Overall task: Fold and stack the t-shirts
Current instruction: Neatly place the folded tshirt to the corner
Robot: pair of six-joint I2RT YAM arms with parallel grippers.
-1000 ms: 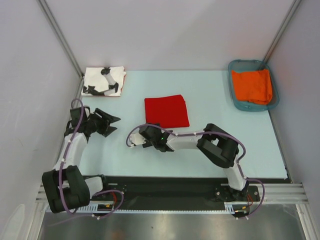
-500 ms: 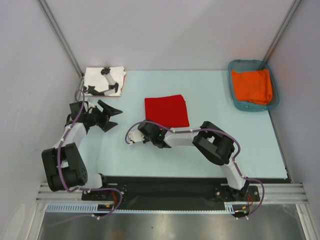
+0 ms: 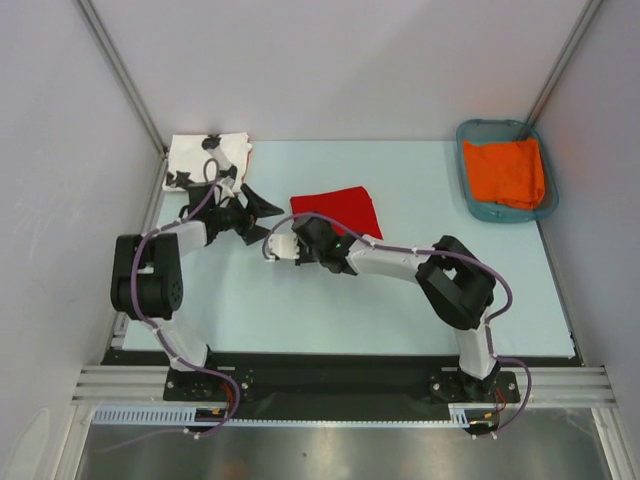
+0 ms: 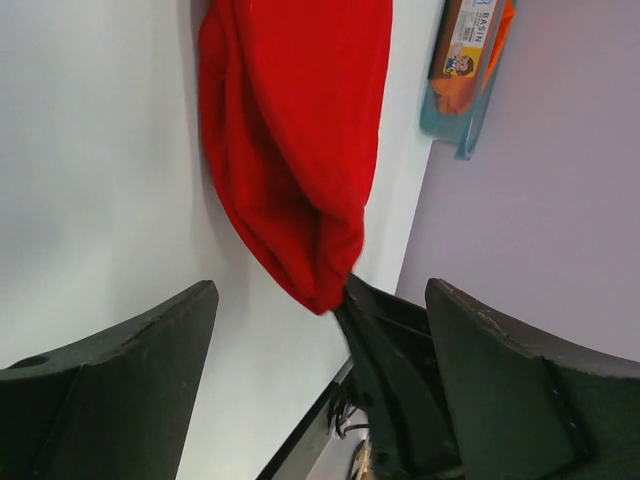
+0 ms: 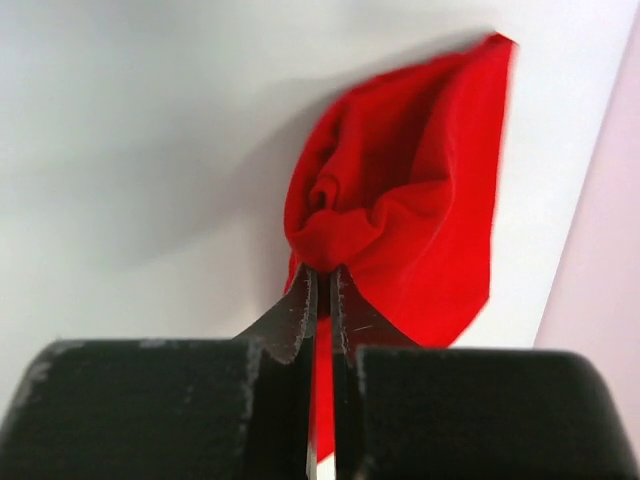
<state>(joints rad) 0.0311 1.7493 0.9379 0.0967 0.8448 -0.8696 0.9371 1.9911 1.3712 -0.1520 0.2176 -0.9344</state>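
Note:
The red t-shirt (image 3: 340, 205) lies folded mid-table, its near left corner bunched and raised. My right gripper (image 3: 308, 234) is shut on that corner; in the right wrist view the red t-shirt (image 5: 410, 190) puckers right at the tips of the gripper (image 5: 322, 275). My left gripper (image 3: 258, 208) is open just left of the shirt's left edge, empty. Its wrist view shows the red t-shirt (image 4: 290, 130) hanging to a point between the spread jaws of the left gripper (image 4: 322, 292). The white t-shirt (image 3: 196, 154) with black shapes lies folded at the back left, partly under the left arm.
A teal basket (image 3: 500, 214) holding an orange cloth (image 3: 505, 170) stands at the back right, and the basket (image 4: 462, 110) also shows far off in the left wrist view. Walls close in on the left, back and right.
The right gripper shut, moved away from the near edge and took up the red shirt's near left corner. The left arm swung forward and right towards the shirt, its jaws opening wider.

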